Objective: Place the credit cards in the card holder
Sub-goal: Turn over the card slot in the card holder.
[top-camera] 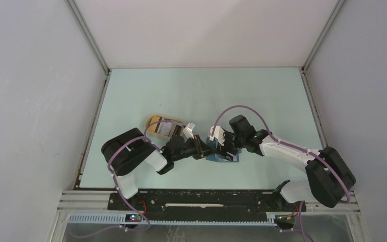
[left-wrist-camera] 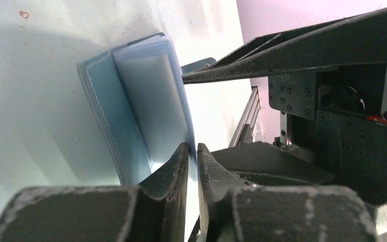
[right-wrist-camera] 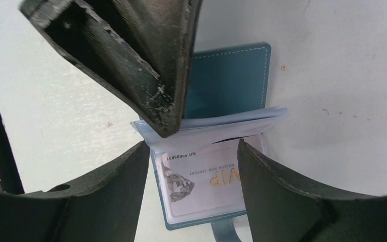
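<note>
The teal card holder (top-camera: 227,157) lies open on the table between my two grippers. My left gripper (top-camera: 200,145) is shut on the edge of one of its pale clear sleeves (left-wrist-camera: 151,101) and holds it up; the pinch shows in the left wrist view (left-wrist-camera: 191,151). In the right wrist view the teal cover (right-wrist-camera: 227,80) lies flat. A pale credit card (right-wrist-camera: 206,189) marked VIP sits in the lower sleeve. My right gripper (right-wrist-camera: 194,147) is open and empty, its fingers either side of that card. The left finger (right-wrist-camera: 131,55) comes in from above.
A tan oval tray (top-camera: 153,121) stands just behind the left gripper, with pale cards (top-camera: 169,130) in it. The enclosure's white walls ring the pale green table (top-camera: 206,91). A black rail (top-camera: 201,199) runs along the near edge.
</note>
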`<action>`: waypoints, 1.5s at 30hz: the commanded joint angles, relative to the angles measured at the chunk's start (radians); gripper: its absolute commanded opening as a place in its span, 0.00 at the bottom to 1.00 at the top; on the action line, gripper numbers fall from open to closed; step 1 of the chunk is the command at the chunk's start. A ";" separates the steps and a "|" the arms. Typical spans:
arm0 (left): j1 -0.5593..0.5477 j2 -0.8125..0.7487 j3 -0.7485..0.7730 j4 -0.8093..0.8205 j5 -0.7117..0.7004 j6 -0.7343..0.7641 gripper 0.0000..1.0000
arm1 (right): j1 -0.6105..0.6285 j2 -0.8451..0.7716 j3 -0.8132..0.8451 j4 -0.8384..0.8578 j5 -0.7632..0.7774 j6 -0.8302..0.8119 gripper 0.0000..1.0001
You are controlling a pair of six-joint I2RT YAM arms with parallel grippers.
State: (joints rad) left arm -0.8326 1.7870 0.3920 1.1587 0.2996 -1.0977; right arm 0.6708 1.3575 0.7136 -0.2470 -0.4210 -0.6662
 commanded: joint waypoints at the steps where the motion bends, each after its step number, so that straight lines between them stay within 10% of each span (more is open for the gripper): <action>1: 0.002 0.007 0.005 0.045 0.015 -0.002 0.18 | -0.028 -0.030 0.038 -0.001 0.021 0.005 0.72; 36: 0.017 -0.092 0.069 -0.348 -0.064 0.167 0.18 | -0.320 -0.157 0.130 -0.278 -0.169 -0.069 0.76; 45: 0.017 -0.108 0.087 -0.378 -0.051 0.185 0.16 | -0.215 -0.073 0.171 -0.196 -0.319 0.205 0.55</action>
State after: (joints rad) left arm -0.8215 1.7214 0.4435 0.7906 0.2543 -0.9504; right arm 0.3733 1.2083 0.8307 -0.4923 -0.6743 -0.6170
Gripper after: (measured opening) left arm 0.167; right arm 0.623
